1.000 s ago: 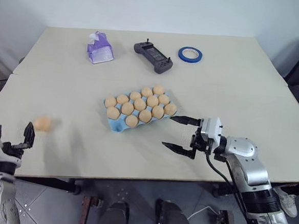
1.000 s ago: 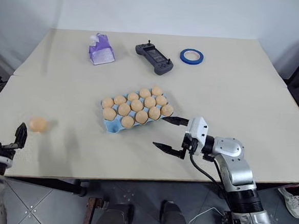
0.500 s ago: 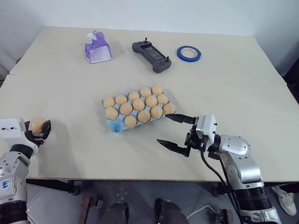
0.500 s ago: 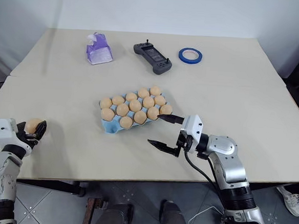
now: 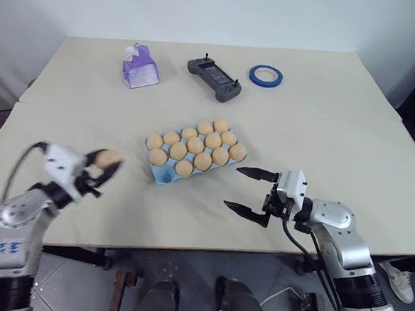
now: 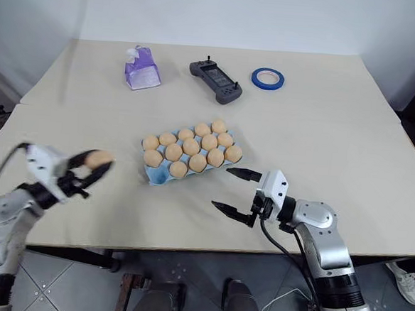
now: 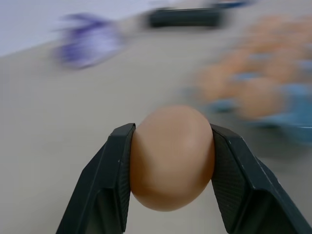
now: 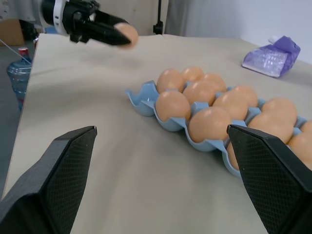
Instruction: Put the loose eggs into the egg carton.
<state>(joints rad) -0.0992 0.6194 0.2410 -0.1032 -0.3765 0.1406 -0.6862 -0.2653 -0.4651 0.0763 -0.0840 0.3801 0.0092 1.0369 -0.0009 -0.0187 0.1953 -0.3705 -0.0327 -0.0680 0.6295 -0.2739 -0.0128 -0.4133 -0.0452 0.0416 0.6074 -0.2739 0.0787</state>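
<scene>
Egg (image 7: pixel 171 157) pinched in my left gripper (image 5: pixel 101 169), up off the table (image 5: pixel 324 121) and left of the egg carton (image 5: pixel 165 173); a second ago it lay loose near the left edge. Right gripper (image 5: pixel 251 192) spread wide, empty, beside the carton. Carton holds fourteen eggs (image 5: pixel 195 147), front-left cup empty. No readable writing.

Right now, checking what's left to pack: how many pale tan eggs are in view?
15. Fourteen fill the light blue moulded egg carton, its near-left corner cup empty; one pale tan egg is gripped by the left end effector, left of the carton. None seems hidden.
</scene>
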